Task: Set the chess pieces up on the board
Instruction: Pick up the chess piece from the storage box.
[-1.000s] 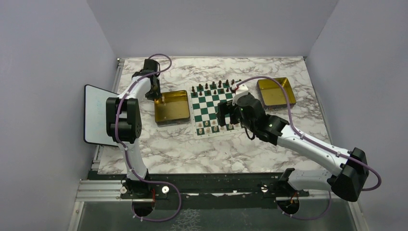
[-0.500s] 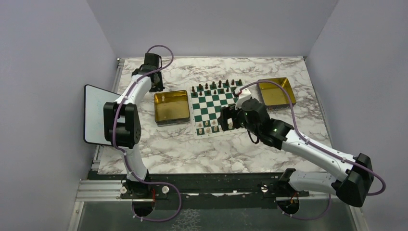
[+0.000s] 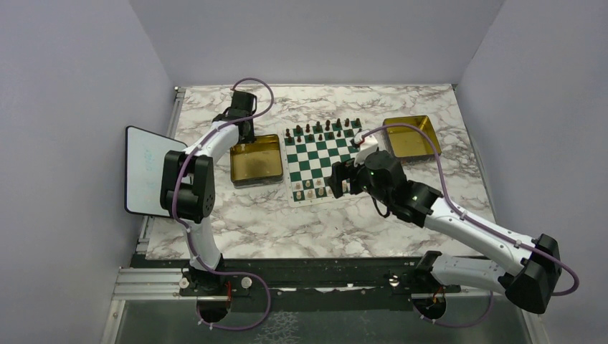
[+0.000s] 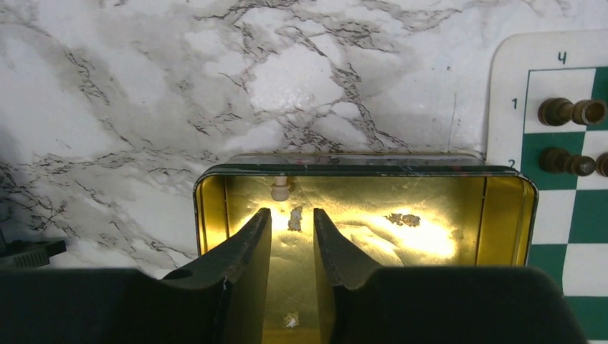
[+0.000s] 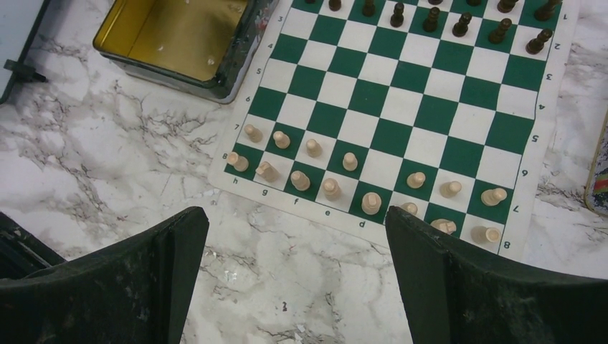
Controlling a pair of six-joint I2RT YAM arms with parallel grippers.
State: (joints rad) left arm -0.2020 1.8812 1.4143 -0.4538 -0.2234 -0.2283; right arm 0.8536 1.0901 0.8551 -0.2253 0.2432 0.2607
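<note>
Cream chess pieces (image 5: 350, 161) stand on the board (image 5: 401, 107), filling its two near rows (7 & 8 by the edge marks), w/ one sq bare mid-row 7. Dark pieces (image 3: 323, 129) line the two far rows. One stray cream piece (image 4: 280, 188) is off the board, inside the L gold tray (image 4: 358, 170), close to its far wall toward the left corner; upright or lying, can't tell. Tray floor otherwise shows shiny gold w/ a few pale specks. L tray sits just beside the board's left edge. R gold tray (image 3: 411, 136) sits near the board's far right corner, a bit apart; contents too small to judge from the top view. L gripper (image 4: 292, 215) hangs over the L tray's inside, jaws a narrow slit w/ nothing btwn them, tips short of the stray piece. R gripper (image 5: 295, 215) hovers above the board's near edge, jaws spread wide, holding nothing. Board & both trays lie flat on a marble-look table (image 3: 323, 222), white w/ grey veins. White tablet (image 3: 147, 170) sits at the far left by the table's edge. Purple cables run along both arms. Metal rail (image 3: 301, 279) at the near edge carries the arm bases. Plain pale walls (image 3: 323, 36) close in at back, left & right.
</note>
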